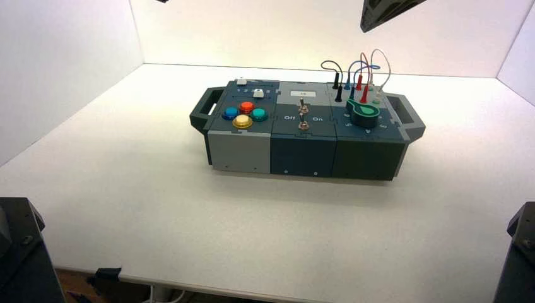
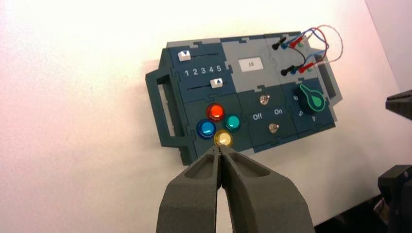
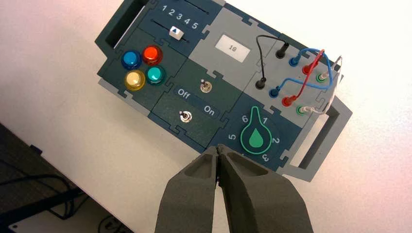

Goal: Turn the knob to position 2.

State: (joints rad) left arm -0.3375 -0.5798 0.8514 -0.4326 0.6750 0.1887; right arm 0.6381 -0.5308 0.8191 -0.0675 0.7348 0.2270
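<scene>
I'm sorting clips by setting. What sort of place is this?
Probably a robot test bench in a lab: a white table walled by plain white panels, holding only a practice box with pushbuttons, toggle switches, wires and a green knob.

The left gripper [image 2: 221,151] hangs aloft with its fingertips pressed together, tips aimed toward 12 o'clock. The right gripper [image 3: 219,151] hangs likewise, jaws closed on nothing, but pointing toward 11 o'clock.

The box [image 1: 303,158] bears four pushbuttons [image 3: 142,68], two toggle switches [image 3: 195,102], two sliders [image 2: 200,69], one knob [image 3: 256,137] and eight plugs [image 3: 291,77].
</scene>
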